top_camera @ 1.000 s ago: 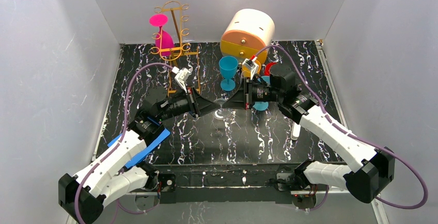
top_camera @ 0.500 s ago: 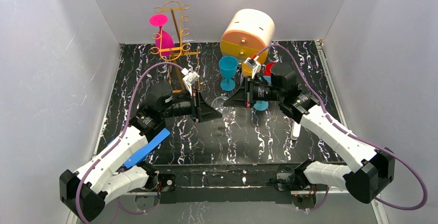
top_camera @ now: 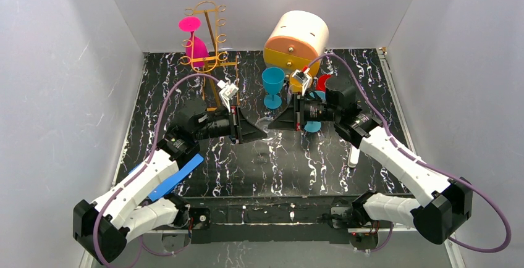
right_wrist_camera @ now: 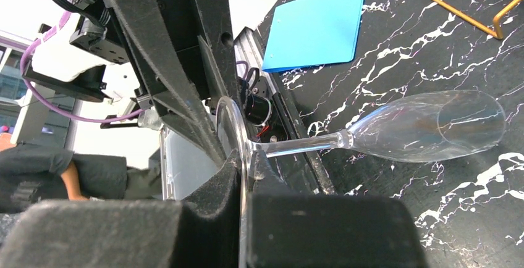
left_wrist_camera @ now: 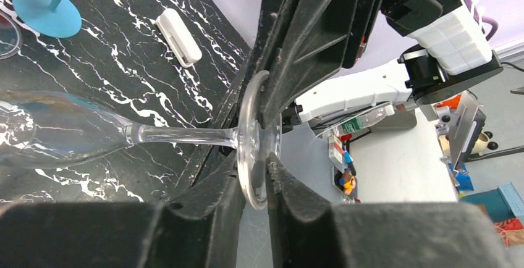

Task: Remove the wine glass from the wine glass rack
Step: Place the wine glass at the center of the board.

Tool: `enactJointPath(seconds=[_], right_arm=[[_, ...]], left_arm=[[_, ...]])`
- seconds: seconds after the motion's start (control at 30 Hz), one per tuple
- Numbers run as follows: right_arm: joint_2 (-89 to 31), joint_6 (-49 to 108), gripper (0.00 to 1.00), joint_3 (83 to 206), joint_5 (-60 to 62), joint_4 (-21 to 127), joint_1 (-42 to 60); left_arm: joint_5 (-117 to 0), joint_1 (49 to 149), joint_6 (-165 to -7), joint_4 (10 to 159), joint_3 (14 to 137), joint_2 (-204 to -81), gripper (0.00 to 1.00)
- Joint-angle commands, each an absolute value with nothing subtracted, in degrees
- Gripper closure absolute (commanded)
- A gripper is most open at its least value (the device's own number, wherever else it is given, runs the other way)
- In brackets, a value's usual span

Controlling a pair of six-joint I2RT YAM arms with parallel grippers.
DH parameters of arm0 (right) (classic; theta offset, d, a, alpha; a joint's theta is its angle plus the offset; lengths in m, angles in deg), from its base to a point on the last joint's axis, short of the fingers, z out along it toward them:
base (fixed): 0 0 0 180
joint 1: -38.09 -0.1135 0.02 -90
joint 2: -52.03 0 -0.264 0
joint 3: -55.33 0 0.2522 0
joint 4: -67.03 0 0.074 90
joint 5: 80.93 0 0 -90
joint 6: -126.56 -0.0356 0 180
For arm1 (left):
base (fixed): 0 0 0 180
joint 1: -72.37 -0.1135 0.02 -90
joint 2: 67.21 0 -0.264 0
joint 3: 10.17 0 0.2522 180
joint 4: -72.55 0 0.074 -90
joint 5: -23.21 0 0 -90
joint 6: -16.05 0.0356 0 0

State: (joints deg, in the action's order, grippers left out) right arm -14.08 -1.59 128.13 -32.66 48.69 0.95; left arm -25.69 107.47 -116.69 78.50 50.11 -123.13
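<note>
White walls [top_camera: 62,95] box in the black marbled table [top_camera: 296,169] on three sides, and bare marble shows between the two forearms toward the near edge. At the back stand the round cream-and-orange drawer box [top_camera: 296,39] and, left of it, the gold wine glass rack [top_camera: 210,39] with a pink wine glass [top_camera: 196,46] hanging on it. A teal goblet [top_camera: 272,83] stands upright between the two. The clear wine glass [left_wrist_camera: 62,129] is off the rack, held upside down over mid-table. The right gripper [right_wrist_camera: 246,169] is clamped on its foot. The left gripper [left_wrist_camera: 252,184] straddles the same foot, fingers close on either side, but I cannot tell if they press. A blue sheet [top_camera: 176,176] lies under the left forearm, and a small white block [top_camera: 353,157] lies by the right. A second ago the fingertips met; since then the left gripper has moved slightly toward the near edge, while the right has barely shifted.
</note>
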Motion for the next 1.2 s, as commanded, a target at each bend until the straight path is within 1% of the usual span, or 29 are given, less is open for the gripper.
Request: enactJointPath(seconds=[0.0,0.1,0.13,0.27,0.37,0.5,0.6,0.63,0.73,0.8,0.97,1.17], right_arm=[[-12.70,-0.66,0.99,127.77,-35.23,52.83,0.71],[-12.43,-1.06,0.99,127.26,-34.39,52.83,0.64],[-12.28,-1.13,0.99,127.07,-34.33,52.81,0.68],[-11.96,-1.64,0.99,126.94,-33.86,54.21,0.72],[-11.70,-1.68,0.85,127.65,-32.65,53.38,0.74],[-10.86,-0.71,0.52,129.21,-28.10,49.07,0.72],[-10.01,0.91,0.33,130.89,-22.41,45.74,0.72],[-9.78,1.46,0.29,131.67,-20.48,44.36,0.74],[-9.74,2.70,0.23,134.68,-14.07,39.85,1.11],[-10.80,3.22,0.22,136.78,-12.49,36.89,2.07],[-14.47,1.74,0.20,138.92,-19.71,34.55,6.29],[-18.09,-0.09,0.18,138.52,-28.32,35.15,10.37]], left_arm=[[-24.83,107.79,-117.75,74.01,49.26,-123.20,0.87],[-23.41,107.79,-117.64,74.02,49.13,-123.60,0.99],[-22.84,107.79,-117.51,74.07,48.99,-123.77,1.00],[-21.89,107.79,-115.81,75.32,49.11,-123.82,1.00],[-21.44,107.75,-113.94,76.77,49.64,-123.59,1.00],[-19.06,107.79,-110.24,80.13,50.55,-123.03,1.00],[-18.89,107.79,-104.99,85.34,51.57,-122.77,1.00],[-18.74,107.79,-103.15,86.63,51.84,-122.49,1.00],[-19.32,107.78,-98.40,89.17,51.80,-120.54,1.00],[-20.38,107.79,-94.99,90.16,51.62,-118.98,1.00],[-16.79,107.79,-88.41,92.13,51.93,-117.42,1.00],[-13.55,107.78,-74.47,97.02,52.74,-113.76,1.00]])
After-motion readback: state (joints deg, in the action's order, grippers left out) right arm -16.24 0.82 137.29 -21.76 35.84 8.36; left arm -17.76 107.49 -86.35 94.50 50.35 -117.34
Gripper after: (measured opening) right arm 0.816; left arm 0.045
